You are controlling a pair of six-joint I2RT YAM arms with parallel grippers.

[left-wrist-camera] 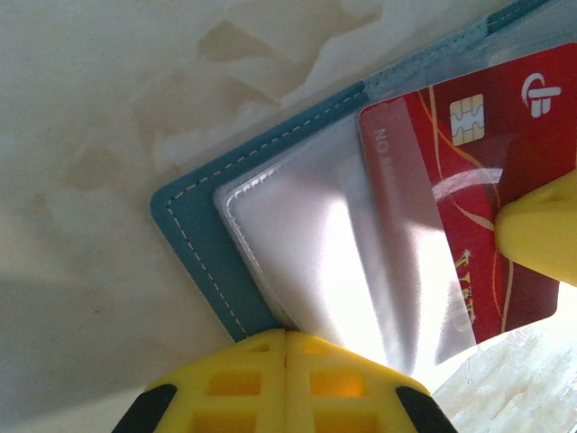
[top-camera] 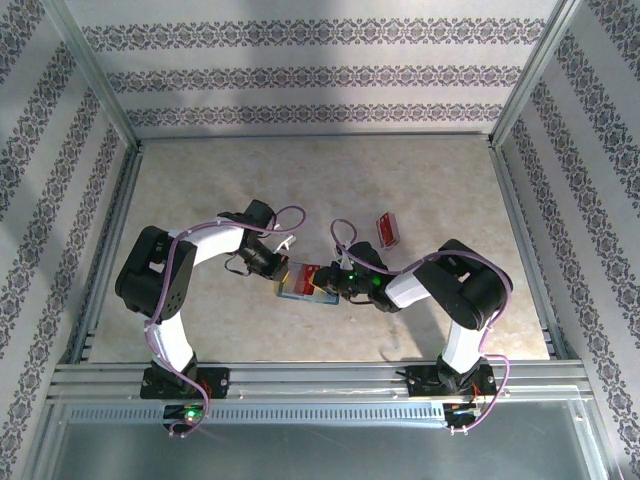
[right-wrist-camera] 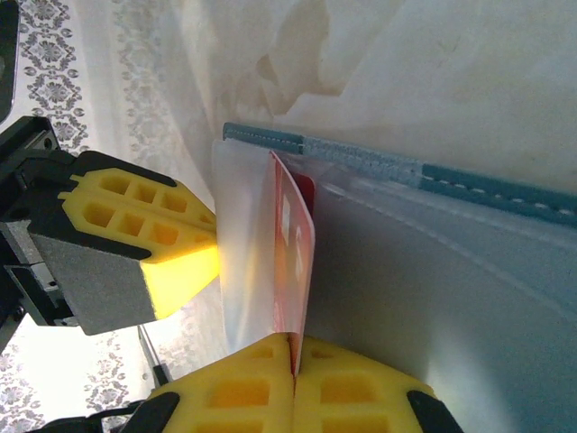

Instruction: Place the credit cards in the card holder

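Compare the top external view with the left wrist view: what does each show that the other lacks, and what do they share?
Top external adds both arms whole and a second red card lying apart on the table. Left wrist adds detail: the gold chip and white logo on the red card, the holder's white stitching, the clear pocket over the card's end. Shared: the teal card holder, that card partly in it, and the left gripper shut at its edge.

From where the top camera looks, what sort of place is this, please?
Probably a robot test cell: a metal frame holds patterned wall panels around a marbled table, and a left arm and right arm are bolted to a rail.
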